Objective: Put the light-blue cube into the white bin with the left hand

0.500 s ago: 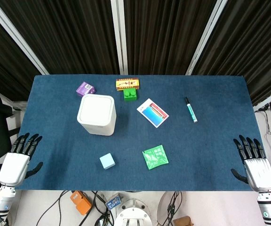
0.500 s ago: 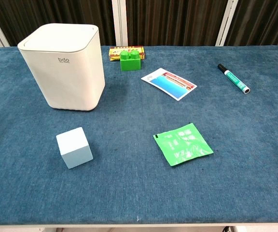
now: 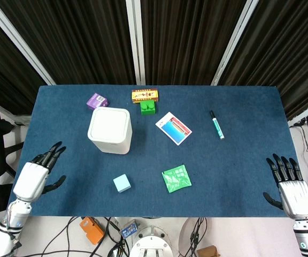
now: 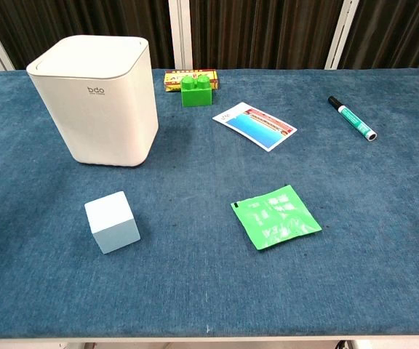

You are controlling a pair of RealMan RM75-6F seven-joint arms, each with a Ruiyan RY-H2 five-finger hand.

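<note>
A dark blue cloth-covered table (image 3: pixel 239 166) is seen from above and from chest height. The small light-blue cube (image 3: pixel 122 183) sits near the front edge, resting on the cloth and touched by nothing. The tall white plastic bin (image 3: pixel 109 130) with a closed flat lid stands behind it, apart from the cube and slightly to the left.

Compared with half a second ago, the robot's left hand (image 3: pixel 38 171) has moved inward from the table's left edge, now reaching over the cloth, angled toward the middle, with its dark fingers spread and nothing held. It is still well left of the cube. The right hand (image 3: pixel 290 186) remains at the front right corner, fingers apart and empty, essentially where it was. Neither hand appears in the chest view.

Everything else is unchanged. A green plastic building brick (image 3: pixel 147 107) sits just in front of a yellow-and-red rectangular box (image 3: pixel 145 95). A small purple box (image 3: pixel 97 100) lies behind the bin. A white card with blue and red print (image 3: pixel 173 128), a green-barrelled marker pen (image 3: pixel 216 125) and a flat green foil sachet (image 3: pixel 176 178) lie spread over the right half.
</note>
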